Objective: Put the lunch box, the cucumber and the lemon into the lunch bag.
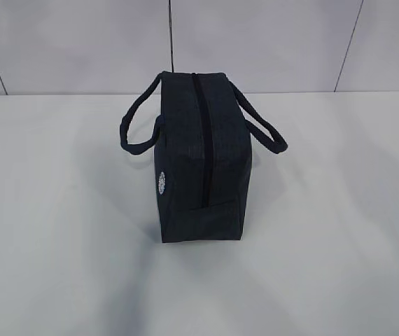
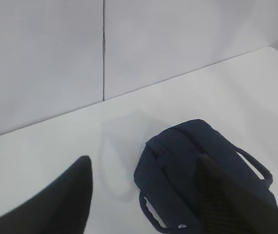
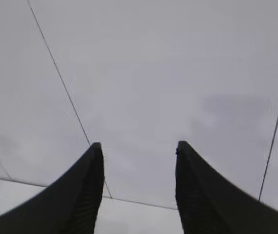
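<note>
the lunch bag (image 1: 199, 161) stands upright on the white table (image 1: 52, 231), near the centre of the exterior view. it is seen end-on: the narrow end panel faces the camera and the long axis runs toward 12 o'clock. the top zipper (image 1: 201, 126) runs along the ridge from 12 o'clock toward 6 o'clock and appears as a closed dark line. 2 loop handles hang outward: 1 handle (image 1: 135, 122) at 9 o'clock and 1 handle (image 1: 264, 126) at 3 o'clock. a small round white logo (image 1: 161, 183) sits on the left side panel, toward 8 o'clock. behind the table stands a pale panelled wall (image 1: 80, 42).

no arm or pincer shows in the exterior view.

left wrist view: the left gripper (image 2: 144, 190) is spread, with nothing between its fingers. the lunch bag (image 2: 178, 161) lies below it on the table, toward 5 o'clock in the picture; the right-hand finger (image 2: 227, 200) overlaps the bag in the picture, but contact cannot be told. the other finger (image 2: 66, 200) is over bare table.

right wrist view: the right gripper (image 3: 139, 190) is spread and holds nothing. it points at the wall (image 3: 153, 73), with only a strip of table edge (image 3: 2, 195) at 7 o'clock.

the lunch box, the cucumber and the lemon are not visible in any view.
</note>
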Available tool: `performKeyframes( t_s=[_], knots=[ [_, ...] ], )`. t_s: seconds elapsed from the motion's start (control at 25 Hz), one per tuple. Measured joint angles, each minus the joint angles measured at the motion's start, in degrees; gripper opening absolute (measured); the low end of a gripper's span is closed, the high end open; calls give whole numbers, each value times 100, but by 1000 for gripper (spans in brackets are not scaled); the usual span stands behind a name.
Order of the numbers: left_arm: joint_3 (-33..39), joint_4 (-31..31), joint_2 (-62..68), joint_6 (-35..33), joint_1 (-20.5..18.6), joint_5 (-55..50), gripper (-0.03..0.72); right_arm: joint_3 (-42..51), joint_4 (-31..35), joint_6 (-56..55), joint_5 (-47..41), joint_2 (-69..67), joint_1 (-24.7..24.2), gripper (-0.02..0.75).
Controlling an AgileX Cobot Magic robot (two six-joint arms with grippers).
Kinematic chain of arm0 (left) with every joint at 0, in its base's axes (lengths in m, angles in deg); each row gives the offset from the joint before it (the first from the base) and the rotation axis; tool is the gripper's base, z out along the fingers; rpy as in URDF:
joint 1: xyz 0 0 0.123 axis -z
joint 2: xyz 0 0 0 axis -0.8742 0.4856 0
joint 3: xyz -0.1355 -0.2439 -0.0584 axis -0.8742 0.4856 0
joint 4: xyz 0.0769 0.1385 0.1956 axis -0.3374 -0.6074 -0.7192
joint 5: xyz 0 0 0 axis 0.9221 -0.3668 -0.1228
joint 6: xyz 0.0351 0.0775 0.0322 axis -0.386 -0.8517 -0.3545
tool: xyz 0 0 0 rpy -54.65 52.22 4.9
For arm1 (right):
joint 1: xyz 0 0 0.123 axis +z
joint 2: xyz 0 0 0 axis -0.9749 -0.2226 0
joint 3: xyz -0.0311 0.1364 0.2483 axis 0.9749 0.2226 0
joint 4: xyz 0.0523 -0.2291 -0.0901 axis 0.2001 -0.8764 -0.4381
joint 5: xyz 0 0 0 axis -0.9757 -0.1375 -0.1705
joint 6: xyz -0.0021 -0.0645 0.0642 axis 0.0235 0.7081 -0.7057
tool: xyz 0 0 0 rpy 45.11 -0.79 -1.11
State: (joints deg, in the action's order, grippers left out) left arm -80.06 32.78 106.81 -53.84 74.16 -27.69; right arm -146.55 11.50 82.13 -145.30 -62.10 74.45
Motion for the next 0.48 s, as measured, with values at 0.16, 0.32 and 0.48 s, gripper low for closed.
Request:
performKeyframes(
  t_s=[0.16,0.32,0.48],
  knots=[
    [0,-278,-472,-11,131,-273,471,-33,74,-22,0,571,0,360],
    [0,-455,-946,-11,237,-670,468,-55,277,-35,-12,1150,0,357],
    [0,-559,-1385,65,318,-1084,467,455,392,-97,-12,2017,0,357]
  ],
)
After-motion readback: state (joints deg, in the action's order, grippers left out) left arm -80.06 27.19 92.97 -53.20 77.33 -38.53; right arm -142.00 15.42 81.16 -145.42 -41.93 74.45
